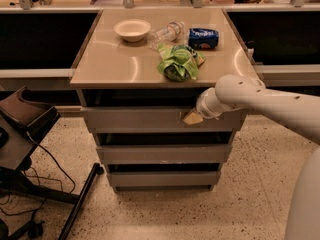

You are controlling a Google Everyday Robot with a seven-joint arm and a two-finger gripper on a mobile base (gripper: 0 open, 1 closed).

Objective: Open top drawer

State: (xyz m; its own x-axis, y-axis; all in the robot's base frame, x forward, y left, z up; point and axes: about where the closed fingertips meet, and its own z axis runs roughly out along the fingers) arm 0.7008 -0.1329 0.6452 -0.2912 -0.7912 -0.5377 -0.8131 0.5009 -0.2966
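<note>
The top drawer (135, 120) sits right at my gripper (192, 117), with most of its grey front running off to the gripper's left. The tip is against the scuffed patch, and I cannot tell whether it is clamped or apart. Two narrower drawer fronts (162, 154) lie below the gripper. Just above it, a green bag (177, 63) rests on the counter (110, 64), with a bowl (132, 29) farther up-left.

You have no readable text here; print on the blue packet (203, 38) can't be made out. Your gripper (192, 117) is at the front of the top drawer (135, 120).
</note>
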